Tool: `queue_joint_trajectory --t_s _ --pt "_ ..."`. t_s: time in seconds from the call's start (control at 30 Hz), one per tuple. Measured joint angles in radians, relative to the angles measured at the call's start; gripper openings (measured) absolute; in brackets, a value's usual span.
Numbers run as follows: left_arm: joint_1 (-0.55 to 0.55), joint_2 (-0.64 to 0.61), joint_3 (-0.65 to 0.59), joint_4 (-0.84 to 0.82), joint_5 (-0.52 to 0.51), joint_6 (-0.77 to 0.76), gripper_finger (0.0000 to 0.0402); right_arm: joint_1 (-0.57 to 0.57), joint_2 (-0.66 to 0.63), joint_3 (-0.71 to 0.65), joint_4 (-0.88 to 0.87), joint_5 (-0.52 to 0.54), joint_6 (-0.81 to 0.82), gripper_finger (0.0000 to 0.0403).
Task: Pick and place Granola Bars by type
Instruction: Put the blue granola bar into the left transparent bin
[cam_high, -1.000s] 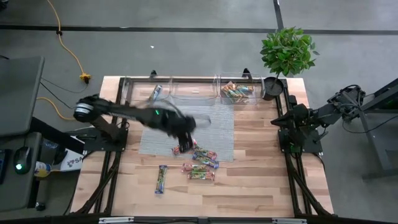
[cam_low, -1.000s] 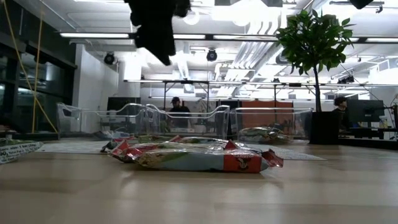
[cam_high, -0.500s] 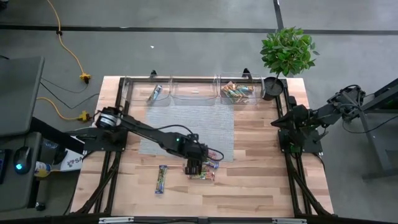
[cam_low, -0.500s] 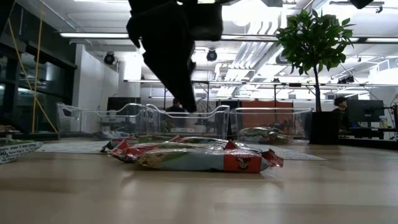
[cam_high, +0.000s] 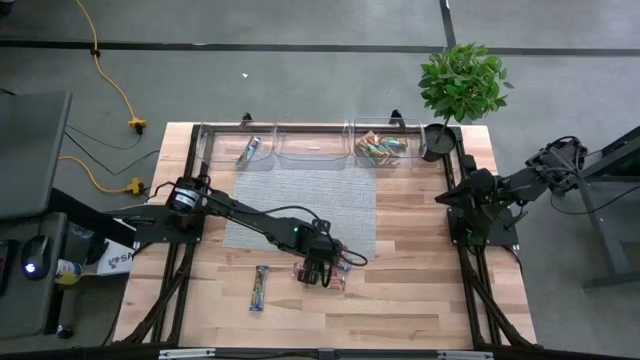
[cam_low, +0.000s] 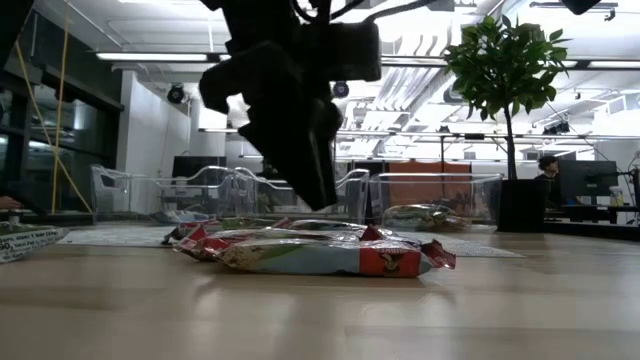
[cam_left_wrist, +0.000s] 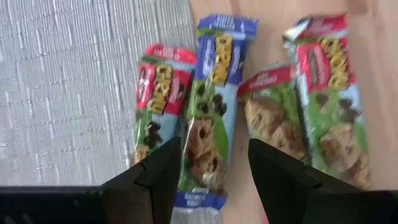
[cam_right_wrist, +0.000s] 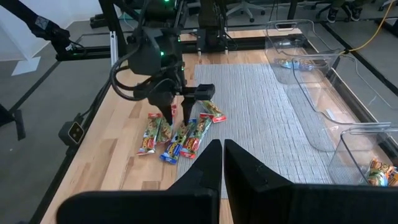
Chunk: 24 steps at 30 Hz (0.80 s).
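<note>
The left end effector (cam_left_wrist: 211, 180) is hovering with fingers partly open over the granola bars (cam_high: 325, 272) clustered on the tabletop (cam_high: 420, 300). The blue-wrapped bar (cam_left_wrist: 211, 112) is lying lengthwise in the gap between them, so lowering straight down, clear of the red-wrapped bar (cam_left_wrist: 158, 102) alongside, seems wisest. The right end effector (cam_right_wrist: 222, 163) is waiting closed at the table's right edge.
</note>
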<state>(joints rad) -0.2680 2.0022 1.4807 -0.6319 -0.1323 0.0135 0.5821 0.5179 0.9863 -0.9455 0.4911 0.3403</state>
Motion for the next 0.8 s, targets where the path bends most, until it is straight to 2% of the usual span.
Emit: queue_joint_trajectory --t_s 0.4,0.53,0.8 --pt "0.0 0.048 -0.002 -0.003 0.002 0.057 0.0184 0.0 0.0 0.0 0.0 0.005 0.003 0.0" --pt "0.0 0.052 -0.002 0.013 -0.04 0.046 0.0184 0.0 0.0 0.0 0.0 0.003 0.018 0.0" --pt "0.022 0.065 -0.002 0.02 -0.025 0.08 0.0184 0.0 0.0 0.0 0.0 -0.004 0.022 0.0"
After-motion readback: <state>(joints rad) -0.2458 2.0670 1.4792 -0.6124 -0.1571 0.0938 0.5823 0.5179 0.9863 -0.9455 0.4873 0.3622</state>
